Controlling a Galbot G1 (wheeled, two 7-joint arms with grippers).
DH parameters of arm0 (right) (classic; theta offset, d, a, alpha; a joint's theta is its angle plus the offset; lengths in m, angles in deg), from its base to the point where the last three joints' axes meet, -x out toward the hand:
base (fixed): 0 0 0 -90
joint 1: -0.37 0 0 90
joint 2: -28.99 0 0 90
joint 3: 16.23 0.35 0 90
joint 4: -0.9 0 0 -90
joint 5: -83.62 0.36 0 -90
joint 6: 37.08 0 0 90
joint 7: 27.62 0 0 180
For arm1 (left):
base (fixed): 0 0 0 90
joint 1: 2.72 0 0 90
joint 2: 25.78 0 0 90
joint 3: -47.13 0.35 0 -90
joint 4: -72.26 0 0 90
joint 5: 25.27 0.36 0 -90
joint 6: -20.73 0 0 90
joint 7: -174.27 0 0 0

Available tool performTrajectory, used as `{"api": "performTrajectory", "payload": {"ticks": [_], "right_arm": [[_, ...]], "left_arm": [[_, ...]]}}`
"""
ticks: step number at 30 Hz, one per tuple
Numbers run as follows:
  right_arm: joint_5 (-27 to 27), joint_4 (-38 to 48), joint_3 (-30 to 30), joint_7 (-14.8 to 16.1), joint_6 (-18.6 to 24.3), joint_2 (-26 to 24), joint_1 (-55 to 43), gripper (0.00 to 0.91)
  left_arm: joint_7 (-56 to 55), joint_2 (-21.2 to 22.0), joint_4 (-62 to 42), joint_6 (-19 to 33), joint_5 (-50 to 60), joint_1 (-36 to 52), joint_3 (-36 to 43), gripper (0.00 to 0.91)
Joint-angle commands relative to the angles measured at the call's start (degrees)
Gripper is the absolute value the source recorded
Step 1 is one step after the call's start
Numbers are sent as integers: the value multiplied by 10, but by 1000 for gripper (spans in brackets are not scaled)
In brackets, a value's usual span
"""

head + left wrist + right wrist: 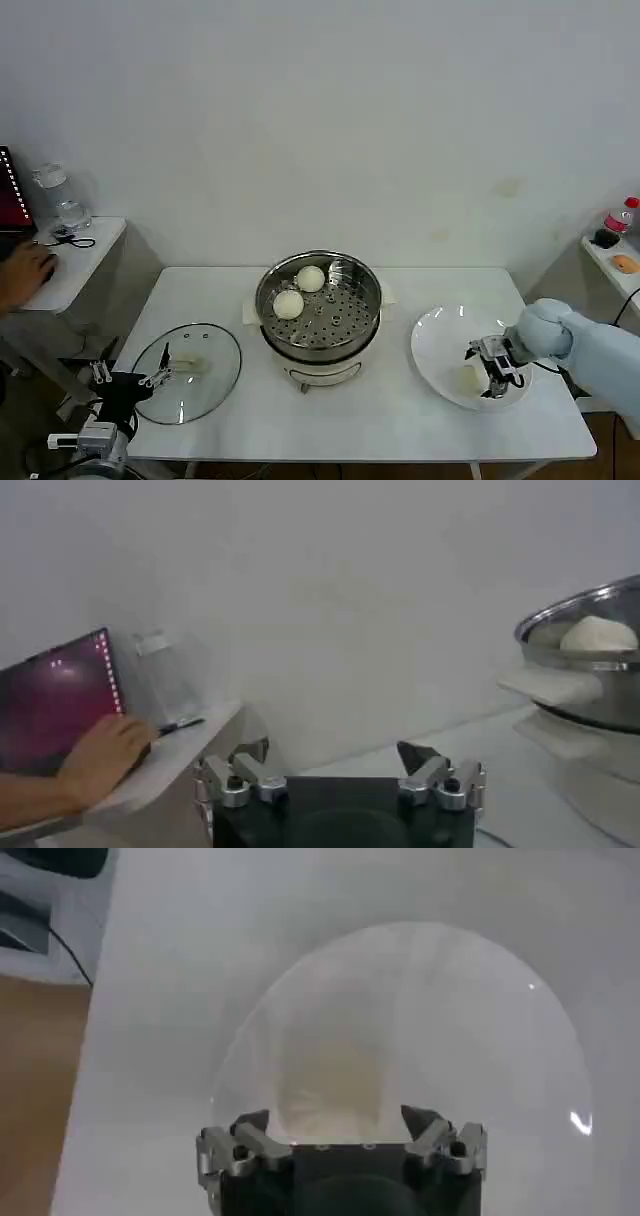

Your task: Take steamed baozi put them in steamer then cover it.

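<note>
The steamer (366, 318) stands mid-table with two steamed baozi (310, 278) (288, 304) on its perforated tray. One more baozi (468, 378) lies on the white plate (435, 335) at the right. My right gripper (494, 374) is down over that plate, open, and the baozi (335, 1083) sits just ahead between its fingertips (252, 1122), which do not touch it. The cover (205, 385), a glass lid, lies flat on the table at the left. My left gripper (155, 378) waits open and empty at the lid's near-left edge. From its wrist, the steamer (590, 685) and a baozi (598, 635) show.
A low white side table (75, 265) with a laptop and a bottle stands beyond the table's left end. A shelf (615, 255) with small items is at the far right. The table's front edge runs close to the plate and the lid.
</note>
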Motion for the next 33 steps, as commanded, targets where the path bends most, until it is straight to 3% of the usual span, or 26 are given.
{"api": "performTrajectory", "payload": {"ticks": [1,5,8,15,24,27,33], "right_arm": [[-4,23,8,-4,-2,21,12,786],[-3,26,9,-5,-8,23,14,725],[-2,26,9,-4,-10,23,14,564],[12,12,0,8,-10,8,-16,584],[75,-6,-33,48,1,-23,-199,595],[105,-5,-62,54,5,-11,-275,665],[131,20,-126,65,27,68,-413,665]], "left_arm": [[0,1,1,0,1,0,0,907],[0,3,1,1,1,-1,1,907],[0,3,1,1,1,-1,0,907],[0,3,2,0,0,0,1,907],[1,-1,3,0,-2,2,3,907],[1,-3,3,0,-3,2,3,907],[1,-6,2,0,-6,3,2,907]]}}
